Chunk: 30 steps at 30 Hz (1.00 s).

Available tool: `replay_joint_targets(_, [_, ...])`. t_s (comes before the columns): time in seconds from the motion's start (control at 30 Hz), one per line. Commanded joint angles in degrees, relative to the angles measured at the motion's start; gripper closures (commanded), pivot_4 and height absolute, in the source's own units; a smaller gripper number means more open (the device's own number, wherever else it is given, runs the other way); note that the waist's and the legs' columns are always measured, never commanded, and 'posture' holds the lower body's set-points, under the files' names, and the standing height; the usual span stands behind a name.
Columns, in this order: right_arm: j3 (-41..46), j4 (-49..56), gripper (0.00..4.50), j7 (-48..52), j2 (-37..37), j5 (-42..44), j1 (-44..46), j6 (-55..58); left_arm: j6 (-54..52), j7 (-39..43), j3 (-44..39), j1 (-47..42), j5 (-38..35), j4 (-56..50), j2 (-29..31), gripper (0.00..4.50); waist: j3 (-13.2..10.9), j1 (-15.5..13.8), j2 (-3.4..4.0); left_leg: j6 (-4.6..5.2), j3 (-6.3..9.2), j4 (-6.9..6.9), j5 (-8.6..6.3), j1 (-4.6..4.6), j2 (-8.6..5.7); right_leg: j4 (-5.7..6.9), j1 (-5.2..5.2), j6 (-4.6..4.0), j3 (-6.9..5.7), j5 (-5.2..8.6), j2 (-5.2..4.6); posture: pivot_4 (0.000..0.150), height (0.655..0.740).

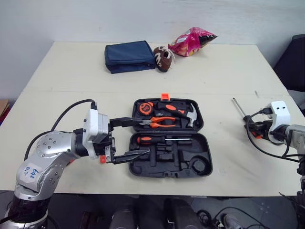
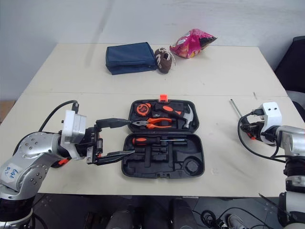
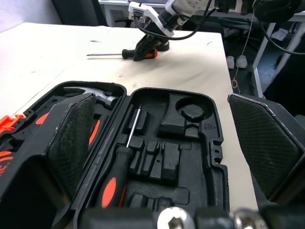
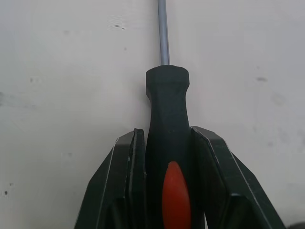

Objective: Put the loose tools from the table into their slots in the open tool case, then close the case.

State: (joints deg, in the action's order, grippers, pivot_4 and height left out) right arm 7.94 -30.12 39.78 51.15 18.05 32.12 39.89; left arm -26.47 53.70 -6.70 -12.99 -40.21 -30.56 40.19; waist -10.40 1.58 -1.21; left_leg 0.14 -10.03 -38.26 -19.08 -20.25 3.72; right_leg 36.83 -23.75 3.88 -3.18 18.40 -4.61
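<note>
The black tool case (image 1: 143, 169) lies open mid-table. Its far half holds a tape measure (image 1: 144, 109), orange pliers (image 1: 159, 122) and a hammer (image 1: 191, 114). An orange-and-black screwdriver (image 1: 162, 140) rests in the near half, beside several bare slots. My left gripper (image 1: 143, 137) is open at the case's left edge, one finger over each half, nothing between them. On the table to the right lies a loose screwdriver (image 4: 167, 95), shaft (image 1: 239, 109) pointing away. My right gripper (image 1: 252, 128) is shut on its handle, with fingers (image 4: 128, 162) on both sides.
At the table's far side sit a navy pouch (image 1: 128, 56), a small brown shoe and a pink snack bag (image 1: 193, 40). Black cables loop around the right wrist (image 1: 267, 148) near the table's right edge.
</note>
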Motion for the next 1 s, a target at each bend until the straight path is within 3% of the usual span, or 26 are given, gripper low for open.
replay_joint_targets(0.03, [3.3,11.8,3.49,4.8,1.1,3.1,-0.9,-3.0,1.4,0.7,-1.7,-1.4,-0.4,0.4,0.7,0.00,-0.1,0.2,0.14,-0.01,-0.03,0.01,0.00,0.00,0.00,0.03,-0.03,0.00,0.03,0.00,0.01,0.150,0.7400])
replay_joint_targets(0.17, [-1.0,35.4,3.49,20.5,3.5,11.3,-4.9,-2.3,-0.4,3.5,-3.4,0.3,-3.1,-0.1,3.2,0.00,-0.2,0.9,0.28,-0.19,-0.10,0.12,0.04,0.02,0.09,0.12,-0.19,-0.03,0.14,0.02,0.17,0.150,0.7400])
replay_joint_targets(0.27, [-3.9,41.6,3.49,23.2,3.8,13.0,-5.2,0.1,-0.1,4.8,-3.6,2.2,-3.4,-1.1,4.1,0.00,-0.1,0.5,0.23,-0.31,-0.01,0.21,0.04,0.04,0.18,0.12,-0.20,-0.11,0.06,0.06,0.21,0.150,0.7400])
replay_joint_targets(0.4, [-17.0,53.6,3.49,26.5,3.4,11.8,-2.1,4.4,8.5,8.6,-6.9,7.7,2.2,2.5,4.7,0.00,-0.2,0.2,0.19,-0.17,-0.04,0.14,-0.02,-0.01,0.07,0.04,-0.20,-0.10,0.06,0.06,0.04,0.150,0.7400])
replay_joint_targets(0.67, [-30.1,51.1,3.49,22.2,0.1,-0.1,3.5,3.1,8.4,10.9,-10.4,13.5,2.6,4.2,8.6,0.00,-0.1,0.1,0.10,-0.09,-0.01,0.09,-0.07,-0.16,0.06,0.05,-0.34,-0.17,-0.02,0.05,-0.10,0.150,0.7400])
replay_joint_targets(1.0, [-32.2,46.1,3.49,26.9,1.6,-7.3,3.5,-5.2,6.3,10.2,-10.5,13.9,1.7,3.8,9.4,0.00,-0.1,0.1,0.07,-0.04,0.00,-0.17,-0.06,-0.71,0.06,0.19,-0.81,-0.19,-0.22,0.06,-0.13,0.150,0.7400])
